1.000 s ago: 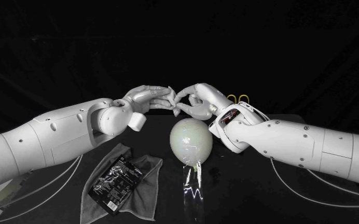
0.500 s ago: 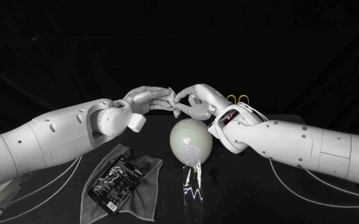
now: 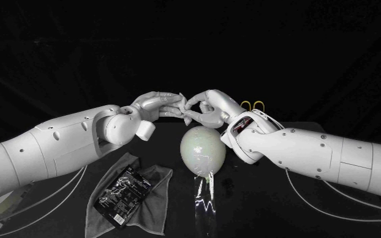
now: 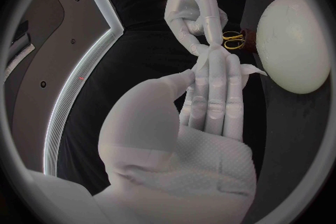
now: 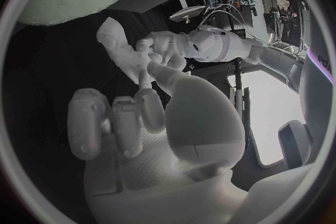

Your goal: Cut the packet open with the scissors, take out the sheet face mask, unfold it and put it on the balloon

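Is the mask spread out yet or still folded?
Folded, apparently: the sheet face mask is just a small white piece pinched between left hand and right hand by the bare balloon.

A black bench runs back to a black backdrop that rises behind it, faintly creased, dark all across.
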Controlling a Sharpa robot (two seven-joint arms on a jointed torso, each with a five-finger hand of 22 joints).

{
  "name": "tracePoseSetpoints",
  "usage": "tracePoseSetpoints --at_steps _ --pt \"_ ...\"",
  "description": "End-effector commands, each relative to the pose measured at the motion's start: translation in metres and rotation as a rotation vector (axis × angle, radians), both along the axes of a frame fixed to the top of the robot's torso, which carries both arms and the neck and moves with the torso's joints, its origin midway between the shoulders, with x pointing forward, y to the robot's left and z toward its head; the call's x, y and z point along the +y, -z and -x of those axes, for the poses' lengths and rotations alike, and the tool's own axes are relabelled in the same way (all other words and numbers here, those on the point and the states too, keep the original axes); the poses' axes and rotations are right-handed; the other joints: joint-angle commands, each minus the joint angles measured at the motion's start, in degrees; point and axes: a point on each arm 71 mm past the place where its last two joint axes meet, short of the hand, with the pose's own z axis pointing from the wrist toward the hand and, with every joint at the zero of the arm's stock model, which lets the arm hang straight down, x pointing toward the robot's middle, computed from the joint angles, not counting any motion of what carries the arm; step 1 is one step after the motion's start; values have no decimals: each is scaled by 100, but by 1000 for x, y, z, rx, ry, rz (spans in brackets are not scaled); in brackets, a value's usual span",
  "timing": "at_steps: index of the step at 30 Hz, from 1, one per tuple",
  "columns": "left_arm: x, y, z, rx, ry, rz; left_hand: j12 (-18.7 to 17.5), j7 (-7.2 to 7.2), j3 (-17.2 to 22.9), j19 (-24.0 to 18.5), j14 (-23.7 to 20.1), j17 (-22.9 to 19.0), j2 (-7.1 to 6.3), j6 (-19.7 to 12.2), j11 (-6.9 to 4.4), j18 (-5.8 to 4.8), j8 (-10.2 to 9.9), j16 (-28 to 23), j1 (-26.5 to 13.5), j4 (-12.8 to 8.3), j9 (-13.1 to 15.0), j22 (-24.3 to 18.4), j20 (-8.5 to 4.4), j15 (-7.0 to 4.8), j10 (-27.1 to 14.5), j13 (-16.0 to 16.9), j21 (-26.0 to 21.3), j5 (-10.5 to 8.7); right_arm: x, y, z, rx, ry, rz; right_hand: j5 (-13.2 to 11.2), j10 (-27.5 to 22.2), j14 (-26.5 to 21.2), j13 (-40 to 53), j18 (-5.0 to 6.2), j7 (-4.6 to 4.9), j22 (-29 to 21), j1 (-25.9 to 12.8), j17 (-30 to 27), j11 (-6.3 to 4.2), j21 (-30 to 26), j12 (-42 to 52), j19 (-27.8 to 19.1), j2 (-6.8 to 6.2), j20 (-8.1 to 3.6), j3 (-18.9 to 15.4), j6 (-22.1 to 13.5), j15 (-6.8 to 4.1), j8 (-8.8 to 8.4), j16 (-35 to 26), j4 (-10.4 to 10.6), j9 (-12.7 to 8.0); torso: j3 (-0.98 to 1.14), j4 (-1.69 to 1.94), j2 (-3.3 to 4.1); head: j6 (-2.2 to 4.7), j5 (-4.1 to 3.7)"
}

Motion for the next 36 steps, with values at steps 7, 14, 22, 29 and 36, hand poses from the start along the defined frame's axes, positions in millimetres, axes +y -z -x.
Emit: tracePoseSetpoints --at_steps 7,14,22,29,36 --pt "-3 -2 1 -7 18 7 10 -1 -19 16 34 11 39 41 -4 64 17 31 10 -1 450 6 -20 -7 41 -3 38 19 3 0 2 3 -6 -3 -2 107 563 728 -47 -119 1238 248 1415 -117 130 254 169 327 -64 119 240 -118 111 36 -30 41 -1 3 -1 -5 -2" --pt "-5 -2 1 -5 25 8 10 -2 -20 16 36 13 38 43 -5 64 16 33 10 -1 450 8 -21 -9 44 -4 41 19 5 1 3 5 -1 -5 -9 302 579 996 -75 -183 1275 396 1475 -177 255 684 231 465 -127 287 400 -176 286 70 -122 154 -1 5 1 -7 -5" --pt "-4 -2 2 -4 32 6 9 -6 -23 17 44 23 35 51 -10 64 14 41 11 -2 450 14 -25 -13 54 -4 52 19 1 1 2 12 26 -25 -10 327 586 1029 -85 -222 1288 365 1503 -211 301 731 254 464 -154 331 461 -203 383 86 -117 233 1 1 1 -13 7" --pt "-2 -2 3 -7 42 -3 9 -8 -25 18 49 27 34 56 -12 64 14 45 11 -1 451 17 -27 -15 61 -5 57 19 -7 1 2 50 62 -72 -9 343 588 1053 -90 -238 1295 345 1510 -225 325 768 265 464 -167 354 476 -215 423 90 -110 269 1 -4 -2 -12 9" --pt "1 -2 3 -7 43 -7 10 -12 -27 19 55 34 35 63 -15 64 13 51 11 0 451 21 -30 -18 71 -4 66 20 -17 3 3 109 95 -112 -9 358 588 1075 -93 -251 1299 335 1510 -237 340 801 273 461 -177 378 486 -227 459 90 -114 303 1 -5 -2 -7 12"
